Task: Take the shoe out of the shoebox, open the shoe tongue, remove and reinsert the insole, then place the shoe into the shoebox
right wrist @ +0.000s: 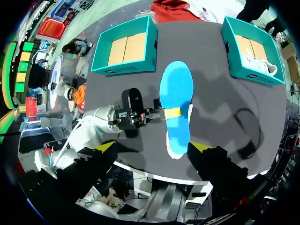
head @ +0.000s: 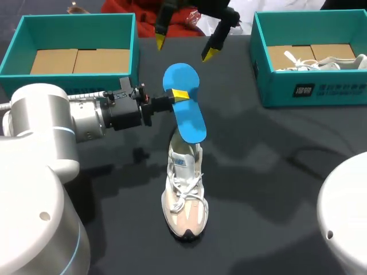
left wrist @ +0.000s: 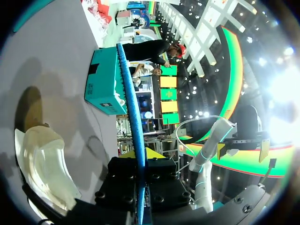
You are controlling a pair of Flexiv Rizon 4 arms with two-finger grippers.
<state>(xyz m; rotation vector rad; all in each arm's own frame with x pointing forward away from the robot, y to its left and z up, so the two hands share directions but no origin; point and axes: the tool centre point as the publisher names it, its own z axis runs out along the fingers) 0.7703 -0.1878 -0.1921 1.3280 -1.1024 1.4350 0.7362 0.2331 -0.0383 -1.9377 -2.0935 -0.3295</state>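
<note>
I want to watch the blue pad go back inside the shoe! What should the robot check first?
1. Left jaws gripping the insole: ok, the yellow tips pinch its middle from both sides.
2. Insole lined up with the shoe: ok, its lower end hangs over the heel opening.
3. Shoe upright on the table: ok.
4. Tongue pulled open: cannot tell.
5. Right jaws out of the way: ok, open, empty, high above the insole.
</note>
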